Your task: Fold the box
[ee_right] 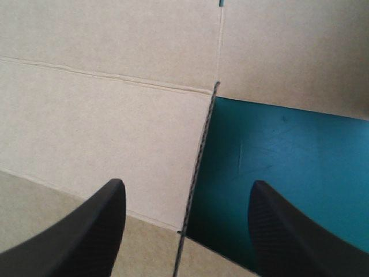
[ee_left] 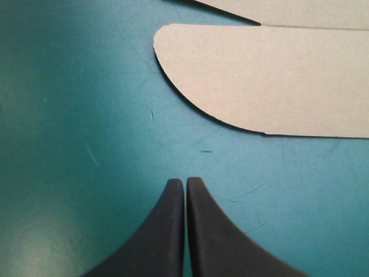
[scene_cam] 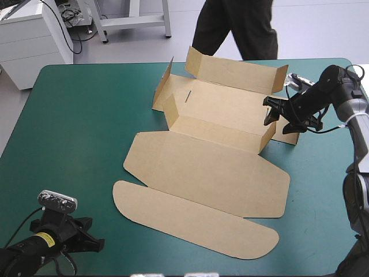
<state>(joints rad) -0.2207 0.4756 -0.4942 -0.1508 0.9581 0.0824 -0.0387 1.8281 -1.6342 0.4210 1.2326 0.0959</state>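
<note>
Brown box (scene_cam: 213, 156) lay mid-counter (scene_cam: 75, 115), far walls raised, lid flat. Right gripper (ee_right: 187, 190) was spread, straddling upright flap edge (ee_right: 199, 167) at box's right end. Step likely needed: centre edge, pinch gently, fold along crease. Left gripper (ee_left: 185, 180) was pressed together, near lid flap (ee_left: 259, 81).

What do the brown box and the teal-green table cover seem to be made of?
The box: probably corrugated board with a matte brown face. Its cut edge shows a wavy core in the right wrist view, and creases mark the fold lines. The teal-green cover: smooth with a soft sheen and fine scratches, perhaps vinyl or rubber.
</note>
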